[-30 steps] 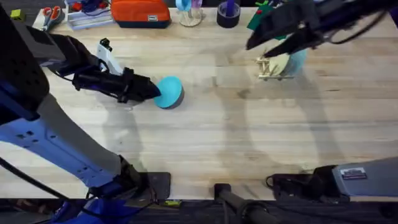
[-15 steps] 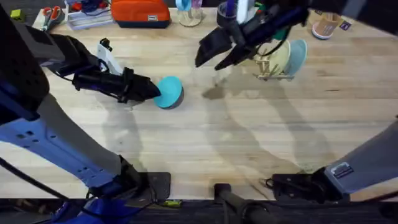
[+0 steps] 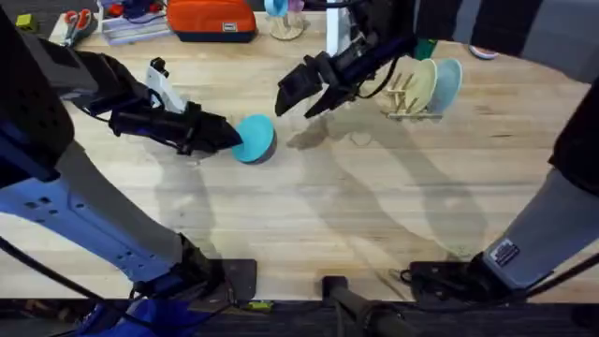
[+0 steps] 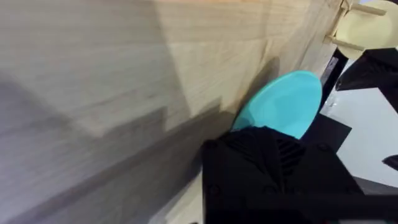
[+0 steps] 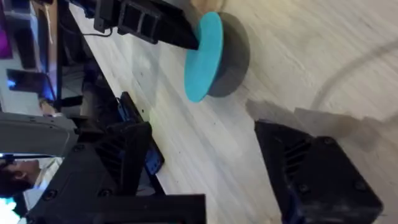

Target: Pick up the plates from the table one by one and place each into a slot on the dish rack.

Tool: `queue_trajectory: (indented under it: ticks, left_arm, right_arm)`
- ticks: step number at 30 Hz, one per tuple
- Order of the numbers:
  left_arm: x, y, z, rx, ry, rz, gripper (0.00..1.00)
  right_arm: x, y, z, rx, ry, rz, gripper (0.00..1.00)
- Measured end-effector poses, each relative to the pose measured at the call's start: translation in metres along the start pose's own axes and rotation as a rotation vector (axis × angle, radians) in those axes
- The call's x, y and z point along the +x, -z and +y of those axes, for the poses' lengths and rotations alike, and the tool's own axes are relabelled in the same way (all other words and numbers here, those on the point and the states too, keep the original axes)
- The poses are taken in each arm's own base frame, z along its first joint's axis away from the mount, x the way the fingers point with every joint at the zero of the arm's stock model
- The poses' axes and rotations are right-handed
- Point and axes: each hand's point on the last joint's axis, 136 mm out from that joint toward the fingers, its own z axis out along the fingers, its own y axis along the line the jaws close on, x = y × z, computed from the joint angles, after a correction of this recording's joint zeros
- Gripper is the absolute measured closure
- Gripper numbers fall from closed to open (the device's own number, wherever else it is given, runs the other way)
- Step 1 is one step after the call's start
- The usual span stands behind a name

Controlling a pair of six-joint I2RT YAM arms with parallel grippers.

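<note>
Plate: small round turquoise plastic plate [image 3: 254, 138], probably light, stiff, slippery; take by rim.
Left gripper [image 3: 227, 137]: clamped on rim.
Right gripper [image 3: 292, 97]: fingers apart, empty.

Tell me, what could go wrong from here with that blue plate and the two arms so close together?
The left tool pinches the turquoise plate only at its rim, tilted on edge on the table, so it could slip out. The right tool, open, is heading toward the same plate; the two arms might bump. The dish rack already holds two plates, but slots are still free on its left.
</note>
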Motion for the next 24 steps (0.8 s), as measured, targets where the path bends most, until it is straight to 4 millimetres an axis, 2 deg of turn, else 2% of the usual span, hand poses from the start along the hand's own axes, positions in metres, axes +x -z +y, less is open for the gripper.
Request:
queue_trajectory:
  ticks: [17, 24]
  left_arm:
    - [0.0, 0.0, 0.0, 0.0, 0.0, 0.0, 0.96]
    - [0.0, 0.0, 0.0, 0.0, 0.0, 0.0, 0.96]
  right_arm:
    - [-0.008, -0.048, 0.006, -0.026, 0.087, 0.014, 0.007]
    - [-0.01, -0.07, -0.001, -0.034, 0.062, 0.018, 0.008]
